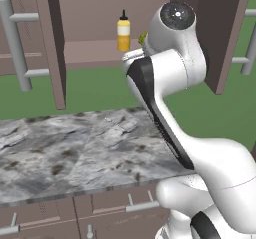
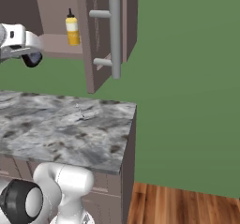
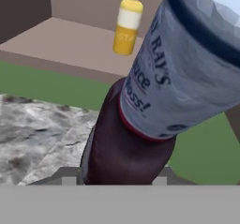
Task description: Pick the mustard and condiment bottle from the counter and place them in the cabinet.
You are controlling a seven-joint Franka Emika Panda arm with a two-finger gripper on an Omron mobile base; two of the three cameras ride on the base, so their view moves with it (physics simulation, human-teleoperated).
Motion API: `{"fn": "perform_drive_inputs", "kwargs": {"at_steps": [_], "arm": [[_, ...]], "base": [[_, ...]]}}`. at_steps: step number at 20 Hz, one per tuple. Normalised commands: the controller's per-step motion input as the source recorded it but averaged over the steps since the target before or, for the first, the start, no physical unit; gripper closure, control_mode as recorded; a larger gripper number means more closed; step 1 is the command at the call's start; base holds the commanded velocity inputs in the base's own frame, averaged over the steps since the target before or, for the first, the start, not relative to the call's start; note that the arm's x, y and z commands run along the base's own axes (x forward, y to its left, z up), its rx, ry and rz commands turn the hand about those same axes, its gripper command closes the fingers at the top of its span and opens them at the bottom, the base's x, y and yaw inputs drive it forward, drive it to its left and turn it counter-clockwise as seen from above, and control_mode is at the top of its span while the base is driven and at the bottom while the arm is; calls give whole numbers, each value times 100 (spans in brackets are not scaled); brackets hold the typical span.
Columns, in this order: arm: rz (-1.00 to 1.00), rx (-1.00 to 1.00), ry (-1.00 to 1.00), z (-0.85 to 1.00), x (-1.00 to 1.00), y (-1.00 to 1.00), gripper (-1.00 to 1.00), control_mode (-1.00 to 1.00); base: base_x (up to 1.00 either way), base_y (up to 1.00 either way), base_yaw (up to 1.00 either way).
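Hand view, bottom centre: gripper [image 3: 123, 178] clenched on condiment bottle [image 3: 140, 124], which fills centre and right of frame; dark maroon glossy body, pale bluish label wrap with printed lettering, tilted toward upper right. Lower left: counter [image 3: 37, 124], grey-white marbled stone, dark veins, bare. Left base view, top centre: mustard [image 1: 123, 32], yellow squeeze bottle, black pointed nozzle, upright on flat shelf of cabinet [image 1: 85, 53], brown-mauve, doors open, grey bar handles. Green wall behind.

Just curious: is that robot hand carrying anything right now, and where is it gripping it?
Yes, the condiment bottle, gripped around its dark lower body; the exact contact is hidden.
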Motion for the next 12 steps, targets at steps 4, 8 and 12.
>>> {"fn": "perform_drive_inputs", "kwargs": {"at_steps": [4, 8, 12], "arm": [[7, 14, -4, 0, 41, 0, 100, -100], [1, 7, -1, 0, 48, 0, 100, -100], [0, 2, 0, 0, 52, 7, 100, -100]], "base": [[0, 0, 0], [0, 0, 0], [0, 0, 0]]}}
